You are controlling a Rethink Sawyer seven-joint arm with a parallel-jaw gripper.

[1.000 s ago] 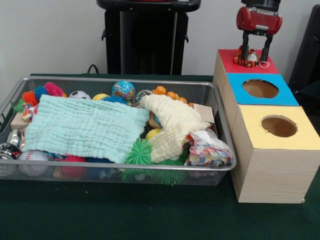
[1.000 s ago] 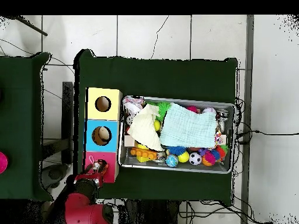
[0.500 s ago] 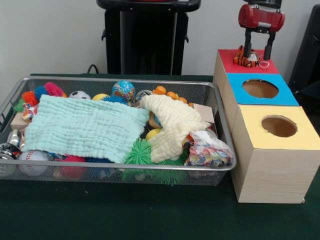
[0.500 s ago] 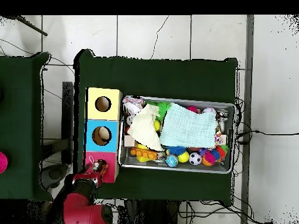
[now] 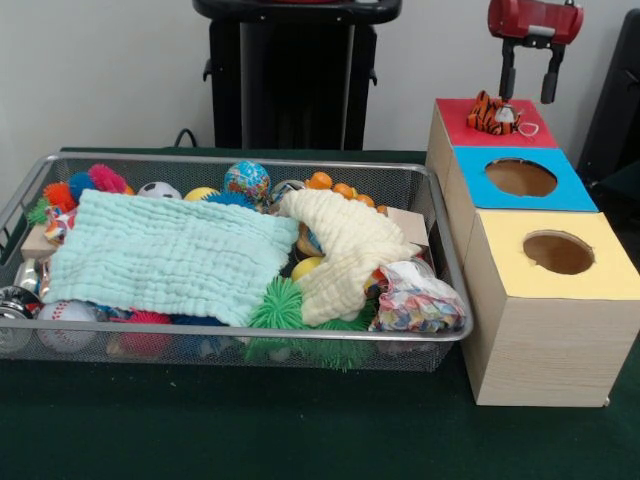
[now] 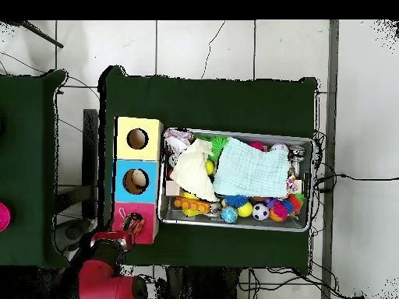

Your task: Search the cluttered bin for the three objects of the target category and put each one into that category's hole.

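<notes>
A small tiger-striped toy [image 5: 495,114] lies on top of the red box [image 5: 457,122], over its hole; the overhead view shows the toy [image 6: 136,225] there too. My gripper [image 5: 528,92] hangs open above and just behind it, with nothing between its fingers. The red and black arm [image 6: 101,272] is seen from above just off the red box's [image 6: 123,214] corner. The wire bin [image 5: 418,180] holds balls, spiky toys, a mint cloth [image 5: 165,255] and a cream cloth [image 5: 345,245] that hide much of the contents.
A blue box [image 5: 525,178] and a yellow box [image 5: 560,255], each with a round hole, stand in a row with the red one beside the bin [image 6: 308,187]. Something pale shows inside the blue box's hole [image 6: 137,181]. A crumpled patterned bag [image 5: 415,300] lies in the bin's corner.
My gripper has risen up off the tiger-striped toy, which stays on the red box. In the overhead view the arm has shifted only slightly.
</notes>
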